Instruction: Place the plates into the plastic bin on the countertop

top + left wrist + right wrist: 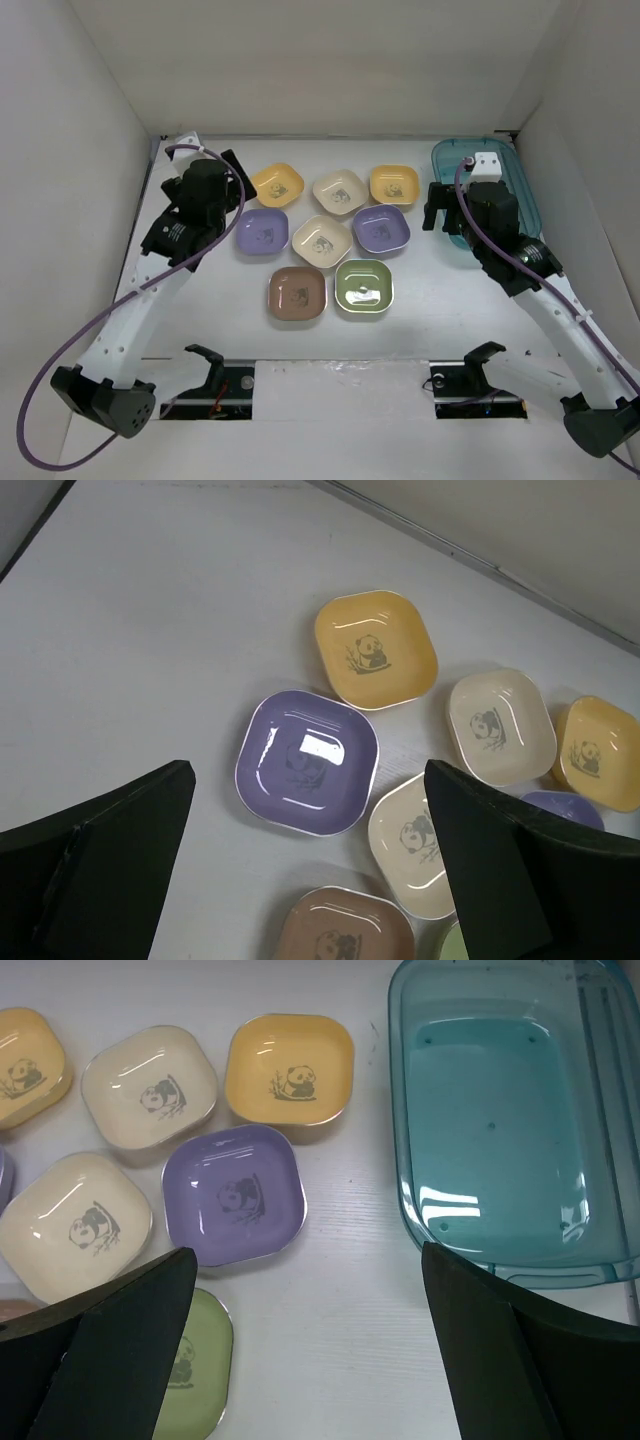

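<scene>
Eight plates lie in the middle of the countertop [420,330]: yellow [277,184], cream [340,191], yellow [394,184], purple [263,234], cream [322,241], purple [381,229], brown [297,293] and green [364,288]. The teal plastic bin [515,175] stands at the back right, empty in the right wrist view [500,1110]. My left gripper [236,180] is open and empty above the left purple plate [306,762]. My right gripper [437,205] is open and empty over bare counter between the right purple plate [233,1195] and the bin.
White walls close in the left, back and right sides. My right arm covers part of the bin's near side in the top view. Two black brackets [205,358] sit at the near edge by the arm bases.
</scene>
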You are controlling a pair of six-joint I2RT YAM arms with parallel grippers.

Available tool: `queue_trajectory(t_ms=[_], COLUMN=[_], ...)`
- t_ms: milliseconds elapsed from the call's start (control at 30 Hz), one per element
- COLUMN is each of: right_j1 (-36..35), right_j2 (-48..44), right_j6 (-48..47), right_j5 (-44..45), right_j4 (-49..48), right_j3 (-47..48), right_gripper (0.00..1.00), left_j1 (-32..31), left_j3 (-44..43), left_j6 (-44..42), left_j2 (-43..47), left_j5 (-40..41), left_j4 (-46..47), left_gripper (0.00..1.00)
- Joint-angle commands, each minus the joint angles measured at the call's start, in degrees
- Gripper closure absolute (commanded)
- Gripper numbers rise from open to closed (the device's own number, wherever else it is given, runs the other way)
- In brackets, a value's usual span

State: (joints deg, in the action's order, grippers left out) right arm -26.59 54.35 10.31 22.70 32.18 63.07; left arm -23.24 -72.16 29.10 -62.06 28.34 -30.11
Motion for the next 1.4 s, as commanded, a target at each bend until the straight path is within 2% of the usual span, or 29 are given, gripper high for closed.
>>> queue_trajectory(t_ms=[0, 67, 100, 167, 300, 500, 533, 567, 600, 700, 800, 833, 867, 967, 1000, 1067, 1267, 1367], right_j1=[0.4, 0.4, 0.4, 0.4, 0.4, -0.66, -1.27, -1.27, -1.27, -1.27, -1.27, -1.27, -1.27, -1.8, -1.8, -2.41, -3.46, -3.99], right_j2=[-0.91, -0.91, -0.91, -2.31, -3.02, -0.38, -0.38, -1.08, -1.09, -2.22, -2.23, -2.23, -2.23, -1.7, -1.7, -1.17, 3.12, 4.01], right_j6=[-0.55, -1.08, -1.69, -2.21, -2.83, -5.2, -5.21, -5.21, -5.21, -5.21, -5.21, -5.21, -5.21, -5.21, -5.21, -5.21, -5.21, -4.69], right_j5=[-0.29, -2.47, -3.61, -8.79, -18.46, -21.73, -22.34, -22.35, -22.96, -23.49, -24.02, -24.02, -24.71, -26.21, -26.82, -27.53, -28.06, -28.59], right_j4=[-1.15, -1.16, -2.81, -5.62, -10.91, -10.12, -10.12, -10.12, -10.12, -10.65, -10.65, -11.17, -11.18, -11.79, -12.49, -13.19, -15.49, -16.97], right_j3=[1.97, 1.45, 0.92, -0.92, -4.45, -3.04, -3.04, -3.04, -3.04, -4.35, -4.36, -4.36, -4.36, -3.83, -3.83, -3.83, -4.36, -4.88], right_gripper=[0.0, 0.0, 0.0, 0.0, 0.0, 0.0, 0.0, 0.0, 0.0, 0.0, 0.0, 0.0, 0.0, 0.0, 0.0, 0.0, 0.0, 0.0], left_j1=[0.13, 0.13, 1.09, 3.55, 4.08, 4.61, 4.61, 4.61, 4.61, 6.1, 9.44, 9.45, 10.4, 12.07, 12.95, 13.48, 13.49, 13.49], left_j3=[-2.28, -3.51, -3.51, -1.77, 5.62, 9.75, 9.76, 10.28, 10.81, 15.02, 19.42, 20.21, 20.91, 20.92, 20.92, 20.92, 22.15, 21.36], left_j6=[2.17, 7.27, 9.81, 17.35, 19.49, 22.57, 23.36, 23.98, 26.16, 27.24, 26.36, 26.36, 26.36, 29.33, 30.65, 33.46, 35.41, 31.64], left_j2=[-1.47, -6.12, -7.97, -12.37, -15.1, -21.85, -23.18, -24.41, -26.42, -28.63, -31.18, -32.23, -32.77, -34.08, -34.09, -31.65, -22.85, -21.43], left_j5=[3.03, 6.19, 7.16, 7.18, 1.47, 0.31, 0.31, 0.84, 1.36, 2.42, -0.39, -0.91, -0.92, 0.83, 0.84, 1.55, 6.82, 7.43], left_j4=[-2.75, -6.7, -11.5, -14.71, -7.09, 1.27, 1.28, 0.76, -0.03, 3.2, 8.9, 9.71, 10.24, 8.85, 7.88, 6.47, 3.22, 5.75], left_gripper=[0.0, 0.0, 0.0, 0.0, 0.0, 0.03, 0.05, 0.14, 0.18, 0.21, 0.3, 0.36, 0.48, 0.74, 0.9, 1.0, 1.0, 1.0])
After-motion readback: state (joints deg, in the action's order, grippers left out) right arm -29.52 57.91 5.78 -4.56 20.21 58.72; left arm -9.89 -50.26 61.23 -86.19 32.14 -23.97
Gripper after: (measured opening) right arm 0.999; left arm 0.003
